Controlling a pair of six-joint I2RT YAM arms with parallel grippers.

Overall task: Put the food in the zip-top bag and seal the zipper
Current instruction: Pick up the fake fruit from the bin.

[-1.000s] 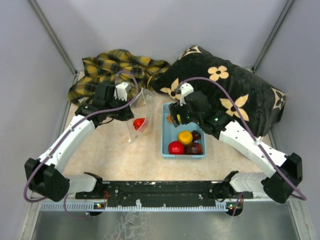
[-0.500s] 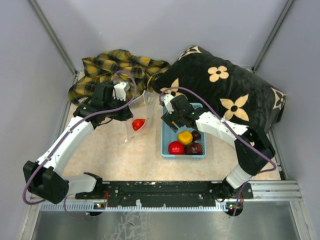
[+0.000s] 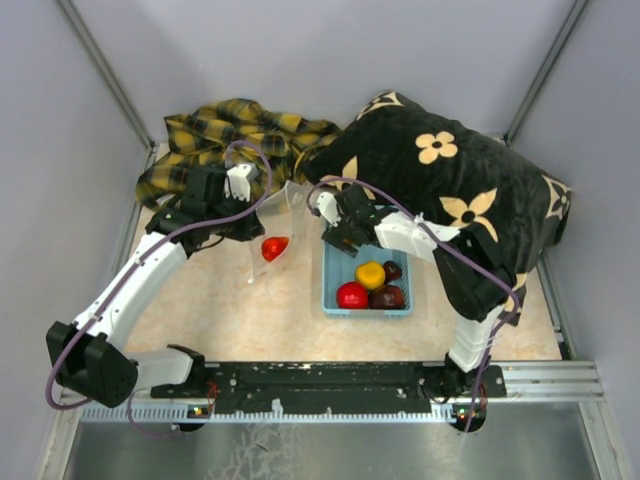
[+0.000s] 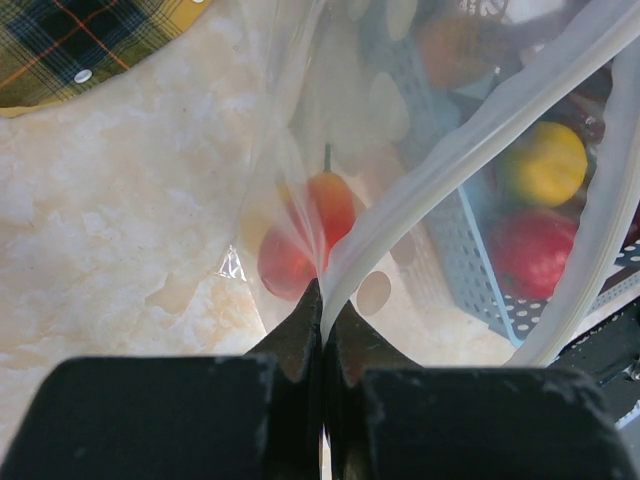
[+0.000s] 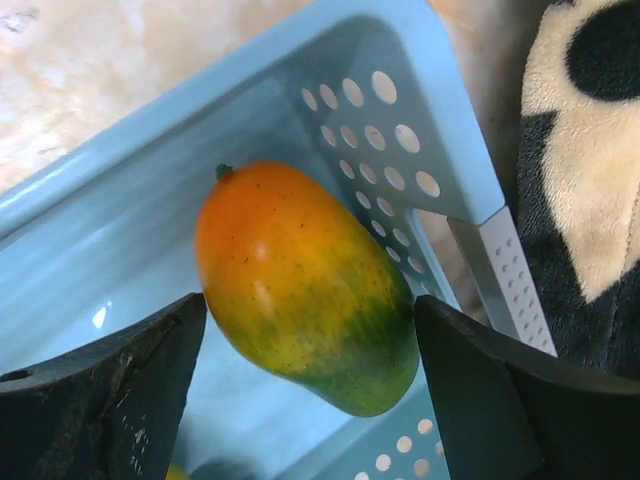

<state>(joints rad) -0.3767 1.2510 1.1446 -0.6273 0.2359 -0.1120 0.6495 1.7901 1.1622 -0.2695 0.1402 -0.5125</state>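
Top external view, from the left: showed a plaid cloth (image 3: 230, 135) heaped at the back of the tan table (image 3: 220, 300). Found the left pincer (image 3: 243, 212) just in front of it, clamped fully shut on the mouth edge of the clear dotted bag (image 3: 283, 225), with the bag held upright and one red fruit (image 3: 274, 248) low inside. Confirmed from the left wrist: closed jaws biting the whitish zipper strip (image 4: 470, 135), mouth gaping. Next right, showed the light-blue basket (image 3: 340, 272) just beside the bag, holding a yellow fruit (image 3: 370, 274), a second red fruit (image 3: 351, 295) and two maroon fruits (image 3: 388, 296). Placed the right pincer (image 3: 335, 228) over the basket's far end, fingers spread wide on either side of a green-to-orange mango (image 5: 305, 285) lying in the basket, not closed on it. Ended at far right with a black flowered pillow (image 3: 450, 190).
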